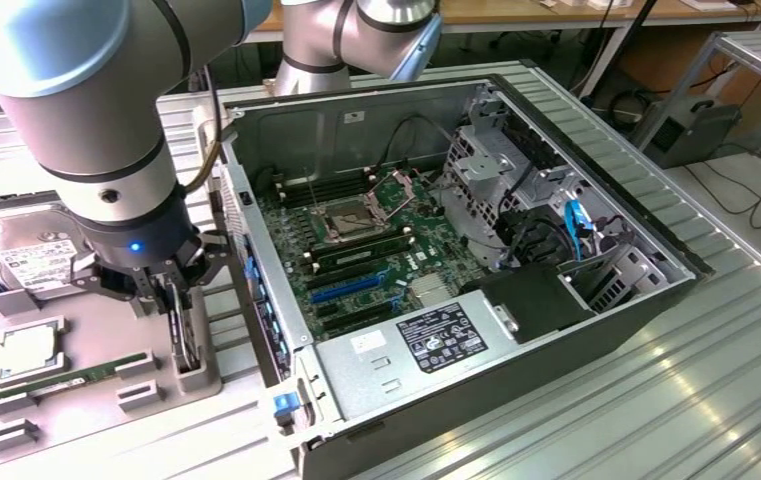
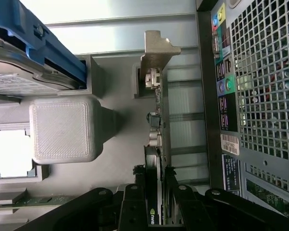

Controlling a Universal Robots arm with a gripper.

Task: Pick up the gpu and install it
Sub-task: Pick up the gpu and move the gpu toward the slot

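squeezing the gpu [image 2: 160, 120], the jaws had not lifted it yet; it stood in its gray holder [image 1: 200, 375] beside the computer case [image 1: 340, 125], not plugged in.

Light glints off the ribbed metal tabletop [image 1: 700, 400]; a wooden desk [image 1: 540, 14] and floor cables [image 1: 758, 200] lie behind.

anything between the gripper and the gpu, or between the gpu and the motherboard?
gripper to gpu: nothing, its jaws clamp the card in its holder. gpu to motherboard: the case's rear wall stands between them; the case is open on top.
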